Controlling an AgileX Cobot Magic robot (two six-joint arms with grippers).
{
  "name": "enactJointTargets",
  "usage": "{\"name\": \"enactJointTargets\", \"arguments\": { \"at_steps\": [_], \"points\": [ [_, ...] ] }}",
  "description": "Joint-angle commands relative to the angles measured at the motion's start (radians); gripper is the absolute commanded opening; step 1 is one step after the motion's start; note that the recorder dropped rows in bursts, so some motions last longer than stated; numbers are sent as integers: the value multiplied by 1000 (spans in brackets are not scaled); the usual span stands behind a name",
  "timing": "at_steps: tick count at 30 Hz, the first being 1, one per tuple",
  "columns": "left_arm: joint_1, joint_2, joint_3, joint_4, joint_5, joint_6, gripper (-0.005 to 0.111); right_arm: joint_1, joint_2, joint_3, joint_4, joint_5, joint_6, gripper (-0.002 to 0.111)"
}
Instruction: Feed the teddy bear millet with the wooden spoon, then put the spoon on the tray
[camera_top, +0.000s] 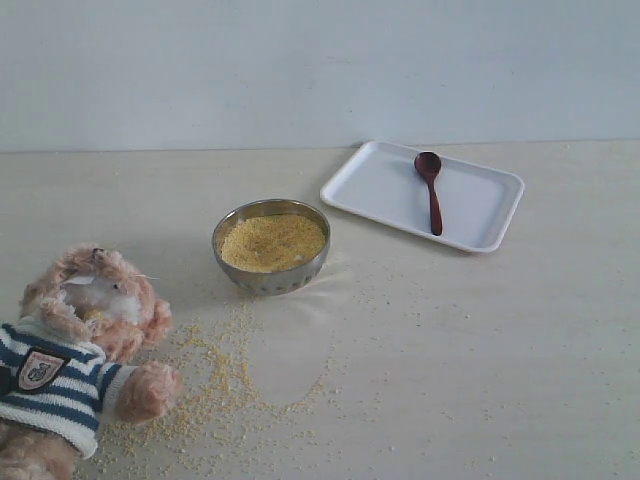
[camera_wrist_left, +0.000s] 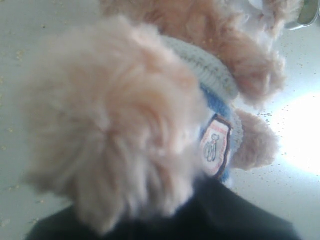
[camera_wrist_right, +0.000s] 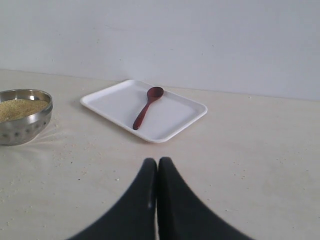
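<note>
The teddy bear (camera_top: 70, 350) leans at the near left edge of the table, with a few grains on its muzzle. Its fuzzy limb (camera_wrist_left: 115, 115) fills the left wrist view and comes out of the dark jaws of my left gripper (camera_wrist_left: 150, 220), which is shut on it; the fingertips are buried in fur. The wooden spoon (camera_top: 432, 190) (camera_wrist_right: 145, 109) lies on the white tray (camera_top: 380, 185) (camera_wrist_right: 115, 102). My right gripper (camera_wrist_right: 158, 162) is shut and empty, over bare table in front of the tray. Millet (camera_top: 272, 242) fills the steel bowl (camera_top: 270, 280). Only the tip of my left gripper shows in the exterior view.
Loose millet grains (camera_top: 215, 385) are scattered on the table between the bear and the bowl. The bowl (camera_wrist_right: 25, 127) stands left of the tray in the right wrist view. A pale wall runs behind the table.
</note>
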Motion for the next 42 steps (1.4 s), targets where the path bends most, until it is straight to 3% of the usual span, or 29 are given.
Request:
{"name": "enactJointTargets", "arguments": {
  "at_steps": [1,11,23,31,37,42],
  "points": [
    [3,-3,4,-14,11,5,5,-2,-7,4,-2,1,1,0],
    [3,-3,4,-14,11,5,5,-2,-7,4,-2,1,1,0],
    [3,-3,4,-130,-20,5,5,-2,-7,4,-2,1,1,0],
    [0,70,-3,-195,-38,92,5,-2,-7,4,-2,1,1,0],
    [-77,182,-12,-287,-99,185,5,-2,-7,4,-2,1,1,0],
    [-157,264,-55,-290,-250,183,5,-2,-7,4,-2,1,1,0]
  ]
}}
